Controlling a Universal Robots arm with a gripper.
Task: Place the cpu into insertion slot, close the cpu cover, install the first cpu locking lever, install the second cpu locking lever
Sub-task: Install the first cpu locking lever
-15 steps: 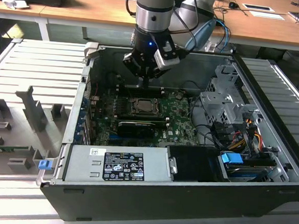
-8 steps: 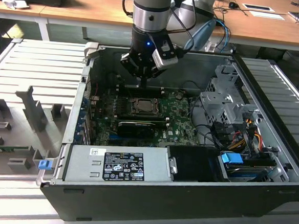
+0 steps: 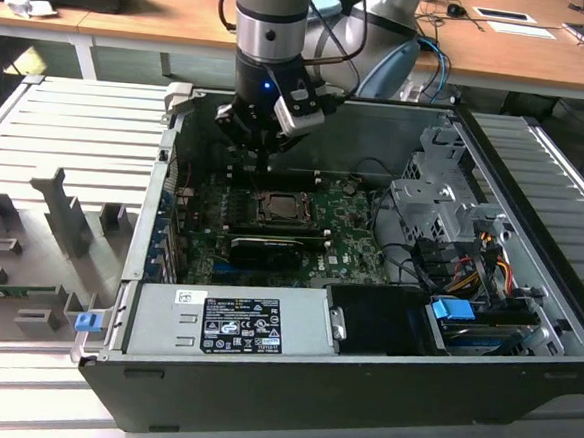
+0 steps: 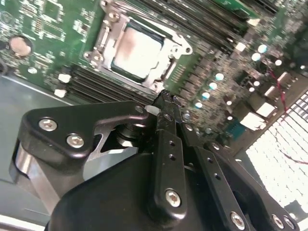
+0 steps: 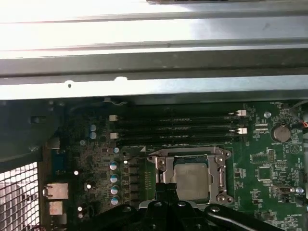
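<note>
Claw (image 4: pixel 164 97) hangs clenched, fingertips pinched together on nothing, close over the green board (image 4: pixel 33 29) inside the open computer case (image 3: pixel 361 384). Just beside its tip the cpu (image 5: pixel 191 180) lies flat in the insertion slot (image 3: pixel 263 209) (pale face up), with the cpu cover (image 5: pixel 161 169) folded down around it.

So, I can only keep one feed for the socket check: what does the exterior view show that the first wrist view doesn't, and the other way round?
Exterior view: the whole open computer case, its labelled grey power supply, and a blue plastic part among the cables.
First wrist view: close detail, with the cpu seated, the cpu cover lying flat around it, and a coin battery.
Both: the green circuit board, the insertion slot, and the gripper just above the board beside the slot.
</note>
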